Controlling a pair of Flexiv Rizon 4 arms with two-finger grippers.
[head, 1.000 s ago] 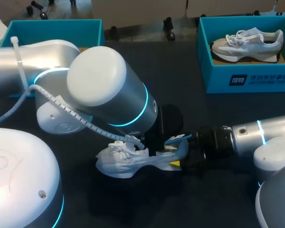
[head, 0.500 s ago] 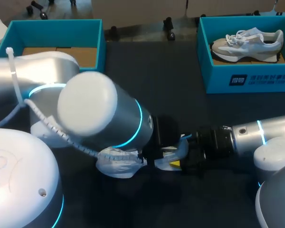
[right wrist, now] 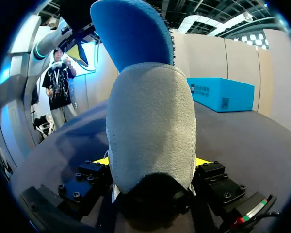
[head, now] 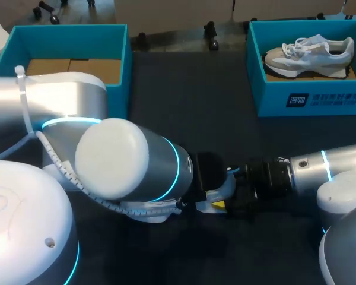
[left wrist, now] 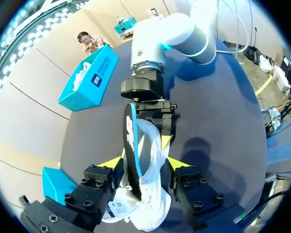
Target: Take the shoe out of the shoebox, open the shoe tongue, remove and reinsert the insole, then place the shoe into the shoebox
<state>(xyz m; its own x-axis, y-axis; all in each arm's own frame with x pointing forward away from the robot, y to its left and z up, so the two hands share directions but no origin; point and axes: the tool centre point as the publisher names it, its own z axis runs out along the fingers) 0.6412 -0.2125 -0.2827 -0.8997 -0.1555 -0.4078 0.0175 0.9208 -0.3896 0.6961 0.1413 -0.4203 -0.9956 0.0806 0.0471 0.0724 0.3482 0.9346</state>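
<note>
Shoe [head: 223, 191] mostly hidden, L arm [head: 115, 157] over it

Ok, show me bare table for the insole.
Bare: table between the left shoebox and right shoebox, and the strip before the right shoebox. Crowded: near middle, where left end effector and right end effector meet the shoe.

Left arm [head: 124, 160] overhangs shoe [head: 221, 191]; right arm [head: 320, 166] blocks heel side; table [head: 190, 101] beyond free.
</note>
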